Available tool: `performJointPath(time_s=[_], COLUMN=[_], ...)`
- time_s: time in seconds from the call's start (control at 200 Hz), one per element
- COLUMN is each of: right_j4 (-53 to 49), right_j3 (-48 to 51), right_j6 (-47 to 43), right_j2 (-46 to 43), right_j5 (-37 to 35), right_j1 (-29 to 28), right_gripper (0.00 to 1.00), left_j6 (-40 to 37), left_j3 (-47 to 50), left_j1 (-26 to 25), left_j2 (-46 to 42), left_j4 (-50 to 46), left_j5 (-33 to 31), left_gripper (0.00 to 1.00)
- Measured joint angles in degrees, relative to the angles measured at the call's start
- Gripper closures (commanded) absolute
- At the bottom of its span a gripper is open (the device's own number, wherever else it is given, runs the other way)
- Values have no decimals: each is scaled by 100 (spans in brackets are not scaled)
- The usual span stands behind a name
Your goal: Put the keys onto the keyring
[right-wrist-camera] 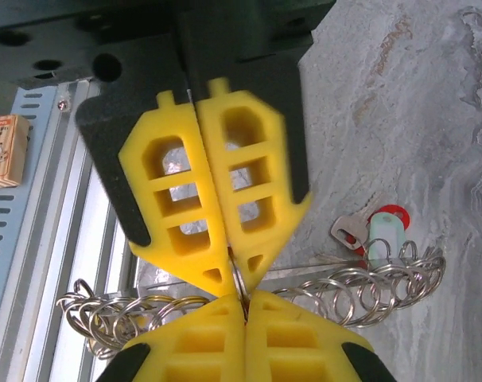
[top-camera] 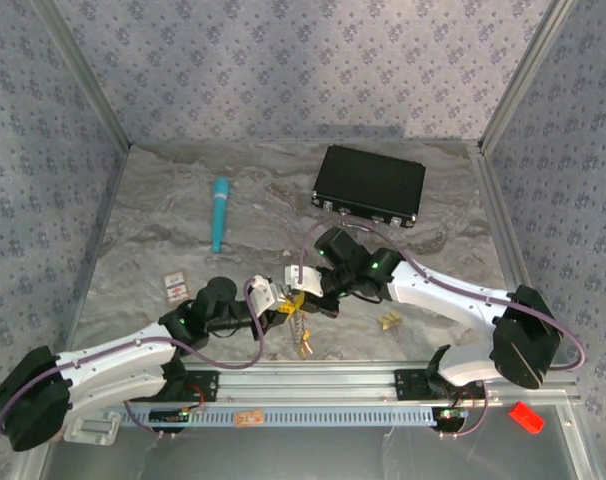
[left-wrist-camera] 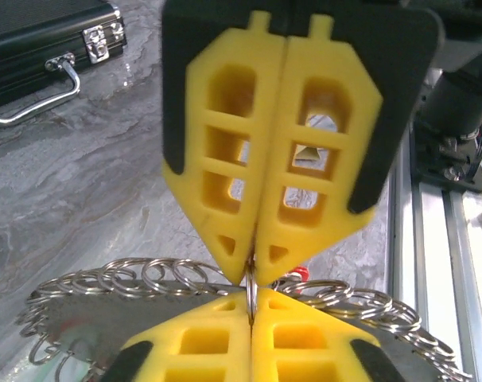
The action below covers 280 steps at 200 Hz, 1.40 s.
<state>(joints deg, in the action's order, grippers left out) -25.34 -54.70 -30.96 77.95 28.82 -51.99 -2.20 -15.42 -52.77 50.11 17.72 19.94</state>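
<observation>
My two grippers meet tip to tip over the middle of the table. The left gripper point(top-camera: 276, 298) point(left-wrist-camera: 251, 312) and the right gripper point(top-camera: 308, 284) point(right-wrist-camera: 245, 309) are both shut on one small ring point(left-wrist-camera: 251, 286) point(right-wrist-camera: 241, 282), seen edge-on between the yellow tips. That ring belongs to the keyring point(left-wrist-camera: 145, 277) point(right-wrist-camera: 360, 290), a wire strung with several small rings that fan out to both sides. Yellow-tagged keys point(top-camera: 301, 335) hang beneath the grippers. A key with red and whitish tags point(right-wrist-camera: 382, 231) lies on the table. A gold-coloured clip lies right of centre.
A black case point(top-camera: 370, 186) point(left-wrist-camera: 42, 40) sits at the back right and a teal tube point(top-camera: 220, 213) at the back left. Two small cards point(top-camera: 174, 288) lie left of the left arm. The aluminium rail point(top-camera: 383, 380) runs along the near edge.
</observation>
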Motion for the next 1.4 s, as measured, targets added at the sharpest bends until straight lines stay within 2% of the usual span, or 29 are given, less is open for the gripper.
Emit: performJointPath(time_s=[0.035, 0.085, 0.115, 0.175, 0.325, 0.435, 0.535, 0.595, 0.69, 0.715, 0.755, 0.815, 0.935, 1.209, 1.399], right_j4=[7, 76, 210, 476, 1154, 1517, 1744, 1790, 1827, 1818, 1808, 1781, 1421, 313, 44], right_j3=[2, 63, 162, 411, 874, 1005, 1029, 1032, 1032, 1032, 1032, 1025, 885, 175, -61], right_j6=[7, 48, 103, 302, 765, 984, 1086, 1128, 1182, 1187, 1141, 1102, 931, 286, 105], right_j2=[-7, -52, -118, -306, -538, -472, -358, -306, -249, -245, -240, -240, -240, -79, 66], right_j5=[2, 63, 153, 350, 758, 970, 1086, 1150, 1211, 1217, 1215, 1213, 1064, 385, 92], right_j1=[7, 68, 127, 286, 549, 529, 509, 509, 501, 505, 509, 507, 431, 70, -72], right_gripper=[93, 78, 73, 69, 66, 67, 72, 79, 100, 100, 100, 100, 100, 100, 100], left_j6=[-28, -35, -37, -33, -31, -31, -28, -22, -9, 9, 31, 55, 76, 74, 20], left_j3=[-4, -4, -7, -7, 87, 94, 96, 109, 146, 155, 160, 162, 162, 98, 94], left_j1=[0, 0, 0, 0, 0, 0, 0, 9, 26, 26, 26, 26, 26, 26, 22], left_j2=[0, -4, -9, -17, -87, -101, -101, -101, -101, -105, -105, -116, -195, -232, -232], left_j4=[-7, 7, 26, 35, 190, 267, 330, 328, 330, 330, 328, 328, 291, 15, -61], left_j5=[11, 24, 22, 22, 22, 22, 20, 4, 0, -7, -4, -35, -144, -162, -17], left_gripper=[100, 100, 100, 100, 100, 100, 100, 100, 100, 100, 93, 76, 73, 80, 99])
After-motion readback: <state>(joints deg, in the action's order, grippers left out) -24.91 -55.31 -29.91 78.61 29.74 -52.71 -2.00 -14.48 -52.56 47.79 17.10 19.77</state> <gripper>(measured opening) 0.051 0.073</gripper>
